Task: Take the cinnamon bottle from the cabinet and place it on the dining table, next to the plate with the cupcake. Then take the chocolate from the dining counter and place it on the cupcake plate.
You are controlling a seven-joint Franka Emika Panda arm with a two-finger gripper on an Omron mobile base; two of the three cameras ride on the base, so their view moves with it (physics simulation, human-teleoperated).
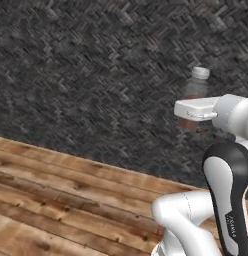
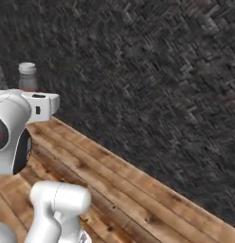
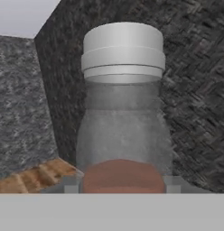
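Gripper [image 3: 122, 184] clamped on the small bottle w/ reddish-brown contents, clear neck and grey-white cap [image 3: 123, 90]; bottle upright, held up in front of the dark woven-pattern wall [image 1: 96, 75], above wood plank floor [image 1: 56, 200]. Judged step: carrying cinnamon to the table; next needs travel, then upright set-down beside the plate. Hand view gives finger contact at bottle sides; base views give bottle height and wrist only.

Pincer [image 3: 122, 185] fingertips flank the upright cinnamon bottle [image 3: 123, 117].

wall [image 1: 96, 75]: dark herringbone weave | floor [image 1: 56, 200]: warm brown wooden planks
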